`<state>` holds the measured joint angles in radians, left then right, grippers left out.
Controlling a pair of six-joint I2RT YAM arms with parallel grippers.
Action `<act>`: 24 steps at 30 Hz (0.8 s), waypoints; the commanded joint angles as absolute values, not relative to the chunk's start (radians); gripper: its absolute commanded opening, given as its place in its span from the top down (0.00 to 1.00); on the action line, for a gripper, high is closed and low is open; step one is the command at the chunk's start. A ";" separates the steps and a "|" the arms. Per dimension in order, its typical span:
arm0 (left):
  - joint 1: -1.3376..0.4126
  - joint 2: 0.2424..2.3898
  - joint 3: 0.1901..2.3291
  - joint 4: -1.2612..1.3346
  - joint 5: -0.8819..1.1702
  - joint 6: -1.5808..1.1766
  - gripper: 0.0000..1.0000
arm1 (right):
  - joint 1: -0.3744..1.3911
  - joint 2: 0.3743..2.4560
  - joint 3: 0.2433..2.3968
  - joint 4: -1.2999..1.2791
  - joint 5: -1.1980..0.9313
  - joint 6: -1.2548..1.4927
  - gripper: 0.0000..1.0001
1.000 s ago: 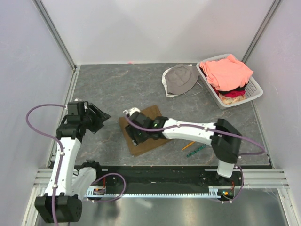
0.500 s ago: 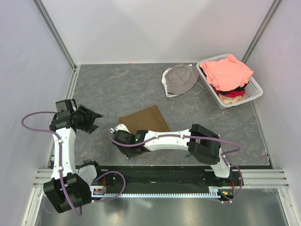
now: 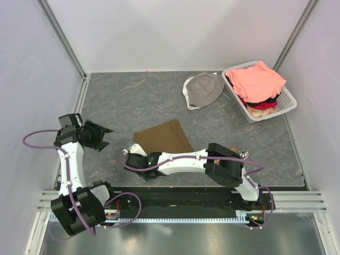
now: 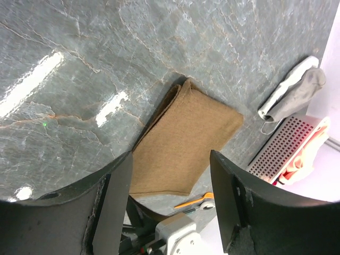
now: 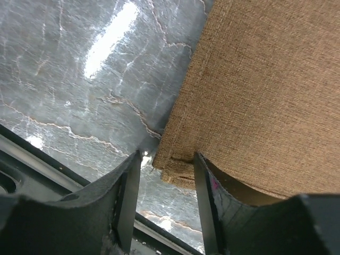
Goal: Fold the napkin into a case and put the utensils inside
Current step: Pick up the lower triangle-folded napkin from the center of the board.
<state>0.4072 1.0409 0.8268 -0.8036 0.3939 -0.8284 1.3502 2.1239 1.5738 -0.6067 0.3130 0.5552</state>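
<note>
Top external view first: the napkin (image 3: 163,137) lies folded into a flat brown rectangle near the middle of the grey table (image 3: 133,95), set a little askew. The right arm stretches low along the near edge, and the right gripper (image 3: 130,159) sits at the cloth's near-left corner. On the right wrist camera the two fingers (image 5: 125,212) stand apart, the layered corner of the napkin lying between them — straddled, not pinched.

Over on the left, the left gripper (image 3: 105,137) hangs above bare table, well apart from the cloth, jaws spread wide and holding nothing. Its wrist camera looks between its own fingers at the folded napkin, and just past the cloth's edge an orange fork (image 4: 194,201) peeks out on the table, outside the fold and partly hidden by the right arm. The second utensil I cannot make out.

At the far right, a grey bucket hat (image 3: 204,89) lies beside a white basket (image 3: 291,98) heaped with pink clothes (image 3: 257,79).
</note>
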 commanded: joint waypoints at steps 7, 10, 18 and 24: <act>0.416 1.063 0.801 -0.729 0.370 -0.815 0.34 | 1.379 2.180 1.565 -0.612 0.419 0.577 0.77; 0.414 1.068 0.775 -0.694 0.408 -0.801 0.34 | 1.373 2.160 1.565 -0.594 0.410 0.568 0.87; 0.405 1.074 0.658 -0.559 0.586 -0.770 0.35 | 1.307 2.024 1.522 -0.511 0.284 0.577 1.00; 0.353 1.094 0.598 -0.463 0.630 -0.793 0.32 | 1.240 1.890 1.431 -0.430 0.161 0.595 1.00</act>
